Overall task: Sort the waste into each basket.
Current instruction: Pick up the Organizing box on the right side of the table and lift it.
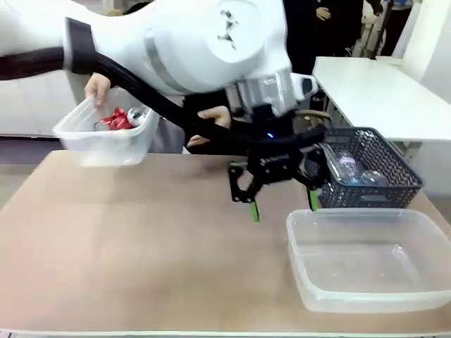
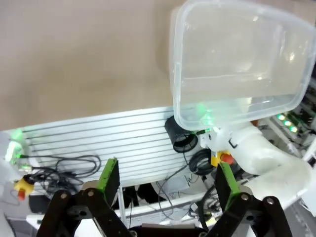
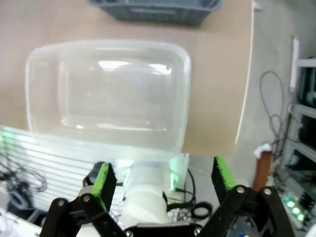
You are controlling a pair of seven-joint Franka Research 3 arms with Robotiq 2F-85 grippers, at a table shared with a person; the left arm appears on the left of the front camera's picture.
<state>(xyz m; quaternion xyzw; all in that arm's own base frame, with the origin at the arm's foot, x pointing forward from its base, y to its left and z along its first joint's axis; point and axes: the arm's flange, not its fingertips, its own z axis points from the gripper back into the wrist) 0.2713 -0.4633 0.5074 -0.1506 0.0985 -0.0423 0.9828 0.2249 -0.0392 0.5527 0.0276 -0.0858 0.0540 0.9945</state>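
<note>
In the front view the left gripper [image 1: 283,210] hangs over the middle of the table [image 1: 141,246], jaws spread wide and empty. A person's hand [image 1: 97,86] holds a small clear bin [image 1: 106,148] with red cans [image 1: 118,118] in it at the far left, and clear bottles [image 1: 350,167] lie in the dark lattice basket [image 1: 394,176] behind a large shallow tub [image 1: 366,296]. The left wrist view shows that gripper's green fingers [image 2: 108,177] wide apart with nothing between them, the tub beyond, and in the right wrist view the right gripper [image 3: 163,175] is likewise fully open and empty, facing the tub with the lattice basket past it.
</note>
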